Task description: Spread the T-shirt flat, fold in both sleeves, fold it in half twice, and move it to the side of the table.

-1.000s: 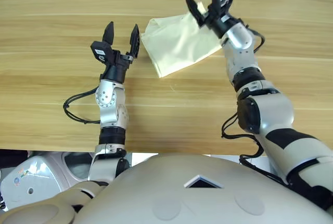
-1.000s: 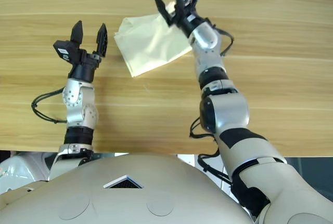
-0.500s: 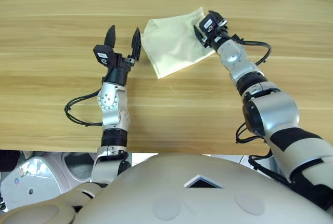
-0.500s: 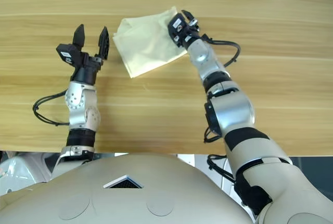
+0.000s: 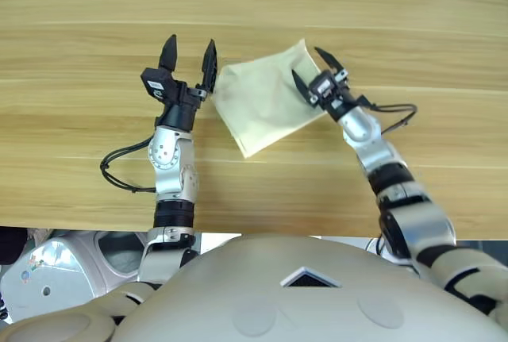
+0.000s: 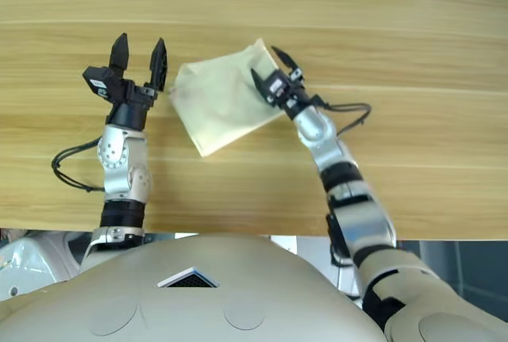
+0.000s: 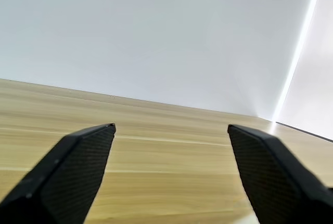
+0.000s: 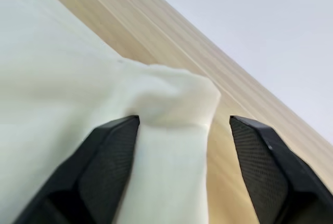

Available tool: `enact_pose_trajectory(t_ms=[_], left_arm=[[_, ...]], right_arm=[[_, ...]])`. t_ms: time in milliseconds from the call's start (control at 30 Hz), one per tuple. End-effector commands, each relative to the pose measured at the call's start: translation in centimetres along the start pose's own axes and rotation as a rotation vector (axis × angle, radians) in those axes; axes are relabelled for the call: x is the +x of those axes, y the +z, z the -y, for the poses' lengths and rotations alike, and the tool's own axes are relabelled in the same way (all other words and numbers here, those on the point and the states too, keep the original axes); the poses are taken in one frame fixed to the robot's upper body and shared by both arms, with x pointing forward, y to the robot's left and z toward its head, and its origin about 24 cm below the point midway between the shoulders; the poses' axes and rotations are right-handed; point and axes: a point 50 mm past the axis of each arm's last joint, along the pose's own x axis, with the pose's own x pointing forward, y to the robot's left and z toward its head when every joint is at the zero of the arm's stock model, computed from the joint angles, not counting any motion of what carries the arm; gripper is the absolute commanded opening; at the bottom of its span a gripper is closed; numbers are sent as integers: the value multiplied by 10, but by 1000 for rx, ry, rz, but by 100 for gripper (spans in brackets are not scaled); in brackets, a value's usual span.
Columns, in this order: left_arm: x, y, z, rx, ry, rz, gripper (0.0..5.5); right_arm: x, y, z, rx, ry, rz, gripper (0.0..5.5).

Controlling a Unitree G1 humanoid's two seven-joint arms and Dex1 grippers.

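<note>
Centrally, folded T-shirt point(image 5: 262, 104), right end effector point(image 5: 306, 64) wide at its 3 o'clock; left end effector point(image 5: 190, 44) wide at 9 o'clock

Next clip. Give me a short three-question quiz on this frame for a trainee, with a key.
1. True or false: the left hand is shut on the T-shirt.
2. On the table, the T-shirt lies: A) spread flat with sleeves out; B) folded into a compact shape; C) hanging over the edge.
3. Fill in: the right hand is ___, with a corner of the T-shirt between its fingers.
Key: 1 false; 2 B; 3 open.
</note>
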Motion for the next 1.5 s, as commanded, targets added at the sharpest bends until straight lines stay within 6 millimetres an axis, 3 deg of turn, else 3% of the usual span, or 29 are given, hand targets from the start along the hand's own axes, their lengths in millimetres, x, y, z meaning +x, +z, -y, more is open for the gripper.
enact_pose_trajectory(t_ms=[33,167,267,500,667,900,1167,1300,1400,1500], left_arm=[[-3,-1,-3,16,6,-34,402],[-5,1,0,67,-47,-35,402],[-15,9,16,154,-254,-11,402],[-49,7,67,268,-793,-29,402],[-62,-7,78,387,-1026,-90,402],[-57,-27,63,532,-988,-200,402],[-62,-35,50,559,-896,-273,402],[-68,-37,49,545,-862,-297,402],[-70,-36,49,542,-847,-294,402],[-70,-36,48,537,-822,-292,402]], right_arm=[[-49,-5,-26,3,91,-141,322],[-34,43,8,112,-192,121,322],[-33,59,17,126,-210,191,322],[-25,43,30,32,-134,98,322],[-10,18,37,-3,-115,-6,322],[13,5,40,-27,-100,-37,322],[36,-6,35,-83,-86,-95,322],[35,-8,51,-103,-188,-94,322],[24,9,67,-106,-286,6,322],[15,47,70,-89,-331,169,322]])
